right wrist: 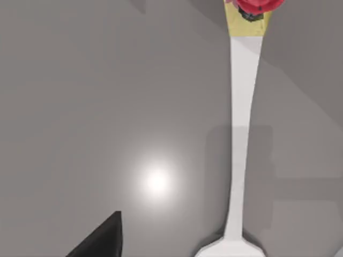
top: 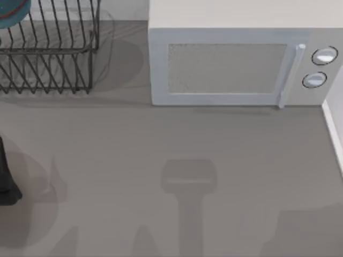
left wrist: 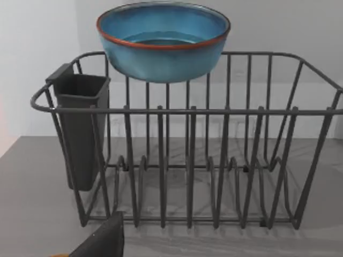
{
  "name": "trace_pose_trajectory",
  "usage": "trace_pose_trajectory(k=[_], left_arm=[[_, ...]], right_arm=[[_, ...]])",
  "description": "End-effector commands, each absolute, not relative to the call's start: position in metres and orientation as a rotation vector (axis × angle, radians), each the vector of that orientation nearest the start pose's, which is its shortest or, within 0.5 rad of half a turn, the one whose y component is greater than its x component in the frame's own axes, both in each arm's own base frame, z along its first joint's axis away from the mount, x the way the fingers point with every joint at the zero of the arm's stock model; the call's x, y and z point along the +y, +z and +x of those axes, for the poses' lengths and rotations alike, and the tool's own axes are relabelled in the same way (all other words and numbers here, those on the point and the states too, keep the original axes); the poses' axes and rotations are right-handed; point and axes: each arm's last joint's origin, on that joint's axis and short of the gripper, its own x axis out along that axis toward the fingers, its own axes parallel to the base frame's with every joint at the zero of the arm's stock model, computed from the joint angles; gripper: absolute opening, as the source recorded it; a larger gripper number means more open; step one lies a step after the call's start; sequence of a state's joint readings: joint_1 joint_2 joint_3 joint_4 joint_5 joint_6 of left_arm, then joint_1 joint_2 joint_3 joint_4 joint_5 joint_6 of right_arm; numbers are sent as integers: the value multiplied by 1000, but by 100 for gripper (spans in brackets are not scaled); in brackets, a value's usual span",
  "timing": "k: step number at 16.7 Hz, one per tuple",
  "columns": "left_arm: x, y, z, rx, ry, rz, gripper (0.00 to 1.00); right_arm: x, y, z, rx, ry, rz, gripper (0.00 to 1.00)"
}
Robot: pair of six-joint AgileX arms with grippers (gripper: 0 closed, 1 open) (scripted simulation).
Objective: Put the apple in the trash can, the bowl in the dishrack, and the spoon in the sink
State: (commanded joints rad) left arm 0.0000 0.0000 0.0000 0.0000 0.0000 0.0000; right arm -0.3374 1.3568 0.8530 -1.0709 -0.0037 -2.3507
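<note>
Bowl: the blue bowl [left wrist: 163, 40] sits up at the top of the rack, against its far rail; from above a sliver of it [top: 12, 13] peeks in at the table's 10 o'clock corner.
Rack: the dark wire rack [top: 48, 51] stands at 10 o'clock on the table [top: 161, 139]; in the left wrist view a dark cutlery cup [left wrist: 80, 128] hangs on one end of it [left wrist: 187, 160].
Microwave: the white box [top: 236, 64] with its two knobs fills 12 to 2 o'clock.
Left arm: a dark piece [top: 6, 179] pokes in at 9 o'clock; its gripper faces the rack, and whether the fingers are apart or together, I cannot tell.
Spoon: in the right wrist view a long white spoon [right wrist: 241, 134] lies flat on the grey surface.
Apple: not in sight; the bit of red on the yellow end of the spoon handle is a rose decoration.
Right gripper: only one dark fingertip [right wrist: 102, 238] is in sight beside the spoon, so open or closed, cannot tell.
</note>
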Motion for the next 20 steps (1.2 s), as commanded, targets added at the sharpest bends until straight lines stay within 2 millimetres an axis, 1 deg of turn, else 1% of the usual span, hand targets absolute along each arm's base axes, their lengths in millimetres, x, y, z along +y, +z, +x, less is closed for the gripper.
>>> trace_pose_trajectory(k=[4,5,8,12,14,16,20], left_arm=[[-1,160,106,0,0,0,100],[-1,160,106,0,0,0,100],[-1,160,106,0,0,0,100],[-1,160,106,0,0,0,100],[-1,160,106,0,0,0,100],[-1,160,106,0,0,0,100],[-1,160,106,0,0,0,100]], right_arm=[[-69,192,201,963,1528,-1523,100],[-69,189,201,964,1530,-1520,100],[-70,167,205,967,1531,-1516,100],[-71,122,207,963,1519,-1528,100],[-70,104,204,964,1521,-1525,100],[-69,94,201,965,1527,-1521,100],[-69,93,201,965,1528,-1520,100]])
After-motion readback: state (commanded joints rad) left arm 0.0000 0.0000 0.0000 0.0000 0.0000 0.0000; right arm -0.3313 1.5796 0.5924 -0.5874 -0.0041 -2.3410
